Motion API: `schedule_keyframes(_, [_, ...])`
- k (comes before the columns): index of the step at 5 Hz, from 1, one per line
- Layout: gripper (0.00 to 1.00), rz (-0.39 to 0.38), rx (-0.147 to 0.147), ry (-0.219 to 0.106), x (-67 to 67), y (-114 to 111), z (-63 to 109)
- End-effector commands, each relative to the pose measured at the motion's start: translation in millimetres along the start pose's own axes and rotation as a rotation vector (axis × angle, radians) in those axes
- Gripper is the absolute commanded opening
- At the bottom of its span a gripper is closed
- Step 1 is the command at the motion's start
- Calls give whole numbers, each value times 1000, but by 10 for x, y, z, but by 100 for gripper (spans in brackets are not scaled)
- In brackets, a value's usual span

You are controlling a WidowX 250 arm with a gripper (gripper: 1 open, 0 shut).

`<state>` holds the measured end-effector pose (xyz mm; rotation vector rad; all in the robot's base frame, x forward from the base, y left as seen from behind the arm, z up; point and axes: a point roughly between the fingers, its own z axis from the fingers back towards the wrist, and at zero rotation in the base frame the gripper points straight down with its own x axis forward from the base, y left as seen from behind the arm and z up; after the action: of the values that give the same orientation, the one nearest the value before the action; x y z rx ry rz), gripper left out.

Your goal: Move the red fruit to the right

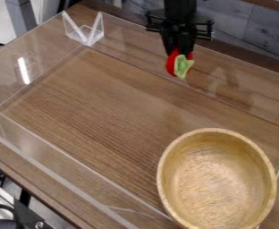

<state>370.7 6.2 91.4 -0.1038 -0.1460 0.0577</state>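
The red fruit (181, 65), a small glossy strawberry shape with a green leafy end, hangs just above the wooden table near the back. My black gripper (178, 57) points straight down from above and is shut on the fruit's upper part. The fruit's red side faces left and its green end faces right. A faint reflection of it shows on the clear wall behind.
A round wooden bowl (217, 186) sits at the front right of the table. Clear acrylic walls (35, 63) ring the wooden surface (94, 107). A small clear angled stand (83, 29) is at the back left.
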Motion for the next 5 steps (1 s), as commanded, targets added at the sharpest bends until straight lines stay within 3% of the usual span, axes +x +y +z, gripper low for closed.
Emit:
schedule_keyframes(1, [0,-1,1,-53,30,-54,157])
schedule_keyframes(5, [0,1,-10,-54,20,-110,172])
